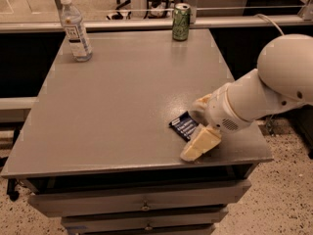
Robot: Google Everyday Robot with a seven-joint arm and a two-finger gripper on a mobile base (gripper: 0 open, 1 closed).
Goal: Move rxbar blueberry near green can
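Observation:
The rxbar blueberry (pixel 184 126), a dark blue wrapper with white lettering, lies flat on the grey table (pixel 122 97) near its front right corner. My gripper (pixel 198 125) is low over the bar's right end. One cream finger stands behind the bar and the other in front of it, with a gap between them, so the bar sits between open fingers and its right end is hidden. The green can (pixel 181 21) stands upright at the table's far edge, right of centre, far from the bar.
A clear water bottle (pixel 75 28) with a white cap stands at the far left of the table. A rail and dark gaps run behind the table. Drawers sit under the front edge. My white arm (pixel 274 87) reaches in from the right.

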